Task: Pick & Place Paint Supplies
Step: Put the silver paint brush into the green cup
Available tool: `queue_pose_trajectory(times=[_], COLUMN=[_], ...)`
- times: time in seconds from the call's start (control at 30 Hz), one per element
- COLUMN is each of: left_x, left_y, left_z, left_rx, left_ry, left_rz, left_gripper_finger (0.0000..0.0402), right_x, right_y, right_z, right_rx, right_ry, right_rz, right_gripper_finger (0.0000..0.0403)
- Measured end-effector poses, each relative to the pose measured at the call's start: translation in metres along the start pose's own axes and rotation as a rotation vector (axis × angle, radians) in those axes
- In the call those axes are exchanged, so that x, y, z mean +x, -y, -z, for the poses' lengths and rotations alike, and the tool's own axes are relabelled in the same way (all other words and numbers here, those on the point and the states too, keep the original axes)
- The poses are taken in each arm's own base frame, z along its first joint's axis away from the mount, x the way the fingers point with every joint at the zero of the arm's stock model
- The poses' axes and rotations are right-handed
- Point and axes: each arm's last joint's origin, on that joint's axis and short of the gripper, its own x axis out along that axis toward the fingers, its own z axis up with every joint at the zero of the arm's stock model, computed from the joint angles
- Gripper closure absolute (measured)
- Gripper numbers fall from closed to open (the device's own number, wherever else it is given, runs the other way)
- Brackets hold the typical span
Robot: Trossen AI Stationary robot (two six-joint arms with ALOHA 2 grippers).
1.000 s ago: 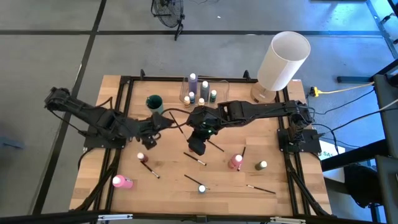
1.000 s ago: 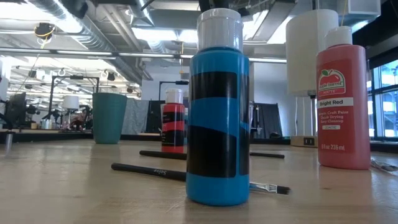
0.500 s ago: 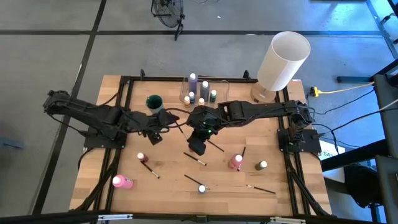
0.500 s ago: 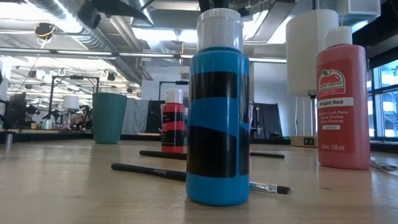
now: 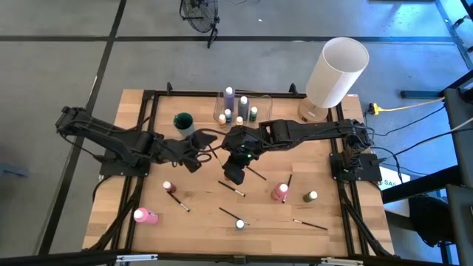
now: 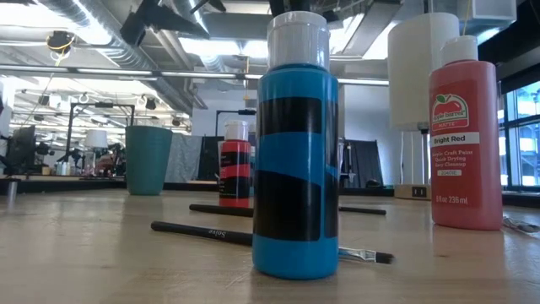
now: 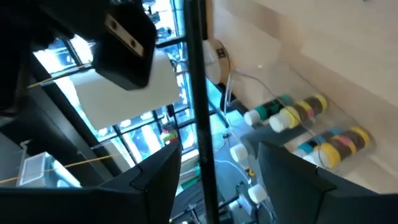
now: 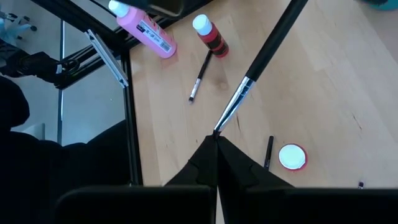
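My right gripper hangs over the table's middle, shut on a thin dark-handled paintbrush. In the high view that brush runs from my right gripper toward the teal cup. My left gripper is open. Its two fingers stand either side of the brush's handle, apart from it. Loose paint bottles stand or lie on the wood: a pink one, a red one, a blue one and a bright red one. My right gripper pinches the brush's bristle tip between the free ends of its two fingers. The fingers slant down from the table's right side. The brush is lifted clear of the wood. It sticks out past the fingertips, rising toward the teal cup.
A clear container holding several bottles stands at the far middle. The large white cylinder is at the far right. More brushes lie on the wood between the bottles. A green bottle stands near the right.
My left gripper has moved toward the table's right edge and slightly down, toward the held brush. Its open fingers now stand around the handle.
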Motion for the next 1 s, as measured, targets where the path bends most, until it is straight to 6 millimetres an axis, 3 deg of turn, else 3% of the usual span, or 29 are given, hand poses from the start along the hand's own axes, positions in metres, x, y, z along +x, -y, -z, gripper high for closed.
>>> queue_pose_trajectory(times=[0.6, 1.0], left_x=[-0.0114, -0.0115], left_y=[-0.0012, -0.0012], left_z=[-0.0103, -0.0101], left_rx=[-0.001, -0.003], left_ry=[-0.035, -0.041], left_rz=[-0.044, -0.045], left_gripper_finger=[0.0195, 0.0284], right_x=[0.0, 0.0], right_y=[0.0, 0.0001], right_z=[-0.0001, -0.0002], right_rx=[-0.007, 0.0], right_ry=[0.002, 0.003], right_rz=[0.002, 0.002], right_gripper_finger=[0.0403, 0.0403])
